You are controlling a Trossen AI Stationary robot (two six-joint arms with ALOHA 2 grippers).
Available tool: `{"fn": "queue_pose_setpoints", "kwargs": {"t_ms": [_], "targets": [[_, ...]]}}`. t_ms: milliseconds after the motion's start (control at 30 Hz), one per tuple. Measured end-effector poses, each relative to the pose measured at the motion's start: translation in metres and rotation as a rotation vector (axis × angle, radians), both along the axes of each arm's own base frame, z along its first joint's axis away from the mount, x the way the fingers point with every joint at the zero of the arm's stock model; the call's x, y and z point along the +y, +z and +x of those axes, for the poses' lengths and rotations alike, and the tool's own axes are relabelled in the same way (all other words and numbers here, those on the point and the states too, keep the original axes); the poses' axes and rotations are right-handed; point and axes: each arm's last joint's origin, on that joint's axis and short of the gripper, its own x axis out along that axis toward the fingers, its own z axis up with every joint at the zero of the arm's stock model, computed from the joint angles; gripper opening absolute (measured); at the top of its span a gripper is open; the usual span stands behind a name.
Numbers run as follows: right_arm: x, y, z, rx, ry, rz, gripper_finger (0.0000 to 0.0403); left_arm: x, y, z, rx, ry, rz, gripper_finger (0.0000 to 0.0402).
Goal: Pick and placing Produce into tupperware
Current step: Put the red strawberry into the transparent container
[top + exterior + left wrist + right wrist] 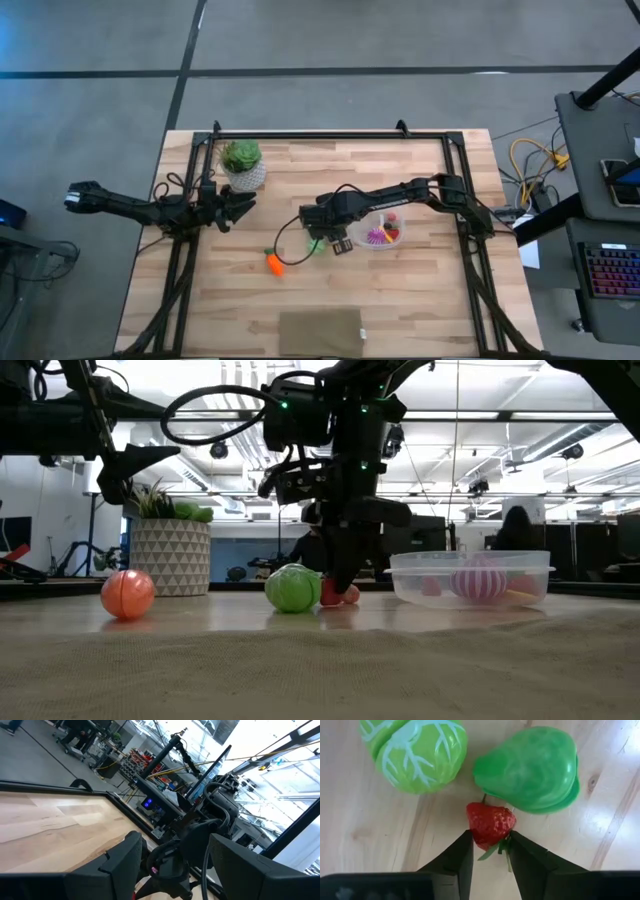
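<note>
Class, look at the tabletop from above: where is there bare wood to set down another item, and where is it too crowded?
Bare wood: the far strip between the plant pot and the table's right rail, and the near-right stretch below the tupperware. Crowded: the middle, where the right gripper closes its fingers on a strawberry beside the green pieces, with the carrot nearby.

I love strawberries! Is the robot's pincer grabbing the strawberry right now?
Yes, the right pincer has its two dark fingers closed on either side of the red strawberry on the table.
</note>
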Motion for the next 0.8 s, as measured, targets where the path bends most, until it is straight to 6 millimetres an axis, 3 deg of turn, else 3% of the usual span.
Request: {"fn": "queue_pose_setpoints", "kwargs": {"t_ms": [200, 567, 800], "targets": [[0.0004, -0.0011, 0.0013, -0.013, -0.039, 0.008, 0.0122, 0.0000, 0.0001, -0.0001, -0.001, 0.000, 0.000, 0.0219], [-0.0024, -0.0024, 0.0007, -0.010, -0.083, 0.014, 0.0218, 0.0000, 0.0001, -0.0001, -0.001, 0.000, -0.001, 0.0219], [-0.0021, -0.0018, 0.0037, -0.041, -0.071, 0.020, 0.0225, 0.0000, 0.0001, -0.0001, -0.002, -0.001, -0.001, 0.0219]]}}
